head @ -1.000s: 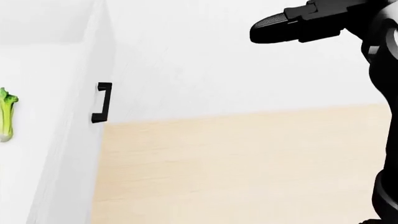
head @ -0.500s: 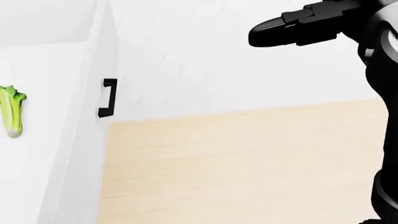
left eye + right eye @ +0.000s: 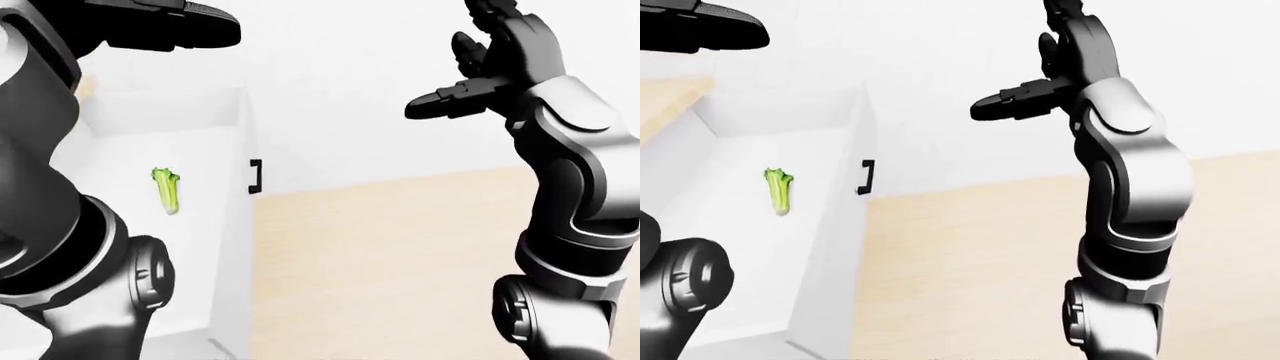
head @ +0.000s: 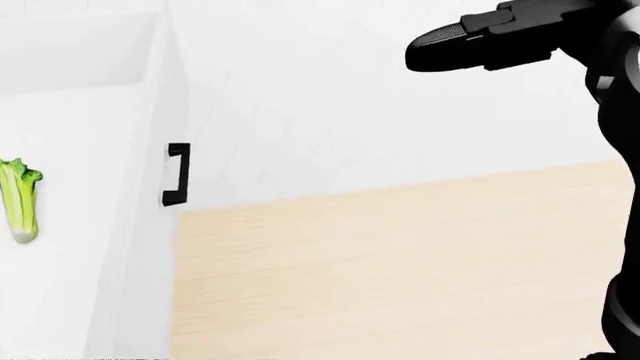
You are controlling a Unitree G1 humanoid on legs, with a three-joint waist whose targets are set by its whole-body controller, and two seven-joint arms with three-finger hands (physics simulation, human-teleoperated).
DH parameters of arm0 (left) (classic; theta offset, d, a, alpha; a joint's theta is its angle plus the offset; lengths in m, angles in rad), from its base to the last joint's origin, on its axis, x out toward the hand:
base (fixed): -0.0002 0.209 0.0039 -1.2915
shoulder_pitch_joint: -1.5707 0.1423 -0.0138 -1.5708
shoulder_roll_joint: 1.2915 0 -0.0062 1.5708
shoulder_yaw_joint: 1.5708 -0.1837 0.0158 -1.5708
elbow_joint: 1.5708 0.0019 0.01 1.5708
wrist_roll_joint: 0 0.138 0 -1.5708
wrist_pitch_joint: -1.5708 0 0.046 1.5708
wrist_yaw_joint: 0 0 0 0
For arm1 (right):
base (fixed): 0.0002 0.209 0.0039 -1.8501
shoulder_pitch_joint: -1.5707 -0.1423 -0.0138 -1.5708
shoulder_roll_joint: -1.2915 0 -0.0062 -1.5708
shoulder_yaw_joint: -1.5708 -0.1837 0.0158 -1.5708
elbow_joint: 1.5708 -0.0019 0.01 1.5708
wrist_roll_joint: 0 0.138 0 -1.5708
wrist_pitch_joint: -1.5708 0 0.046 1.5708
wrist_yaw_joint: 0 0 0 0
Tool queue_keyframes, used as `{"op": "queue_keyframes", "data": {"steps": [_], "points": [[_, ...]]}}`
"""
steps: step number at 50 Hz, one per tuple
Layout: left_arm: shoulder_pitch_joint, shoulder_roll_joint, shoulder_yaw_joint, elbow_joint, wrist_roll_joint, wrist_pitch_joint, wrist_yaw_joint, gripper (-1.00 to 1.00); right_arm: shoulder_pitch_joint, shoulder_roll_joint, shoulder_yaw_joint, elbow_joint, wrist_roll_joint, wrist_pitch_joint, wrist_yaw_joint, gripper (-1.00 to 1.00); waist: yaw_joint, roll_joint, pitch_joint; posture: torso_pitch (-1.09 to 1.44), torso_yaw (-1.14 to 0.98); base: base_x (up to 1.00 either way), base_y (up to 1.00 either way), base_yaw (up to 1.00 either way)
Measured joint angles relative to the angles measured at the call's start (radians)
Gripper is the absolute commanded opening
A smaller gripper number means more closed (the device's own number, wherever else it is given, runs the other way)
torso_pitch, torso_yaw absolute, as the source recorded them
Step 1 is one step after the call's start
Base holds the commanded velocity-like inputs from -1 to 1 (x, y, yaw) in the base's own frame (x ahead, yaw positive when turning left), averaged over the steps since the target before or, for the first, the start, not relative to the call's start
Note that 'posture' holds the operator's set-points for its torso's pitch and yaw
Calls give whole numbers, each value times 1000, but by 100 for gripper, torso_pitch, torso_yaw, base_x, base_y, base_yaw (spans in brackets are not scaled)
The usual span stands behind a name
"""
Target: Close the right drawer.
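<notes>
The right drawer (image 3: 232,225) stands pulled out at the left of the left-eye view, a white box with a black handle (image 3: 255,177) on its front panel. A green leafy vegetable (image 3: 167,190) lies on its floor. My right hand (image 3: 445,75) is raised at the upper right, well right of and above the handle, open with fingers spread and nothing in them. My left hand (image 3: 195,28) shows at the top left above the drawer, one finger outstretched, holding nothing. In the head view the handle (image 4: 177,175) sits left of centre.
A white wall fills the top of the views. Pale wooden floor (image 3: 400,255) spreads below, right of the drawer. A strip of wooden countertop (image 3: 670,101) shows at the upper left of the right-eye view.
The whole head view has shifted: handle, vegetable and floor edge sit slightly further right and lower, so the camera moved. The right hand stays raised in much the same place.
</notes>
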Motion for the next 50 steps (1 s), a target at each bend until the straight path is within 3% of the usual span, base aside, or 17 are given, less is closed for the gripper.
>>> {"op": "queue_keyframes", "data": {"steps": [3,5,9,12,14,18,25,26,29,31,35,37,42,50], "points": [[-2,-2,-12,7,-11,6,-8,100,5,-2,-8,11,-7,12,-6,100,4,-12,-10,0,0,0,13,0],[-8,1,-8,9,-11,8,-8,100,-4,-3,-6,9,-7,14,-7,100,9,-2,-12,0,0,0,13,0],[-17,5,-1,-7,-6,6,-5,100,-9,-5,-5,-7,-3,4,-6,100,9,43,-2,0,0,0,13,0],[-22,9,0,-1,-5,5,-6,100,-17,-5,-2,1,-2,6,-7,100,3,98,-8,0,0,0,18,0],[-11,13,8,7,-1,9,-4,100,-11,7,12,4,1,6,-5,100,15,76,-3,0,0,0,21,0],[-19,17,13,17,9,19,1,100,-14,8,25,10,13,14,5,100,8,57,1,0,0,0,21,0],[-52,25,4,16,5,10,-6,100,-40,-8,5,4,3,4,-1,100,0,-18,-5,0,0,0,22,0],[-51,21,-1,15,4,11,-7,100,-37,-11,0,3,2,3,-1,100,-5,-6,1,0,0,0,22,0],[-52,18,-18,24,-5,21,-16,100,-22,-9,-7,19,-5,14,-6,100,-2,-11,-6,0,0,0,21,0],[-59,23,-15,26,-6,24,-19,100,-26,-8,-2,20,-5,19,-7,100,5,-1,-10,0,0,0,21,0],[-73,27,-9,8,2,26,-17,100,-31,-8,-1,0,-1,15,-6,100,6,48,2,0,0,0,21,0],[-75,28,-9,10,3,26,-18,100,-33,-8,-1,-3,0,16,-6,100,3,89,-3,0,0,0,21,0],[-63,35,6,20,18,47,-13,100,-24,7,27,1,14,26,3,100,12,73,2,0,0,0,21,0],[-85,30,-9,0,21,49,-22,100,-37,-6,4,-20,11,19,-1,100,5,-3,-1,0,0,0,21,0]]}}
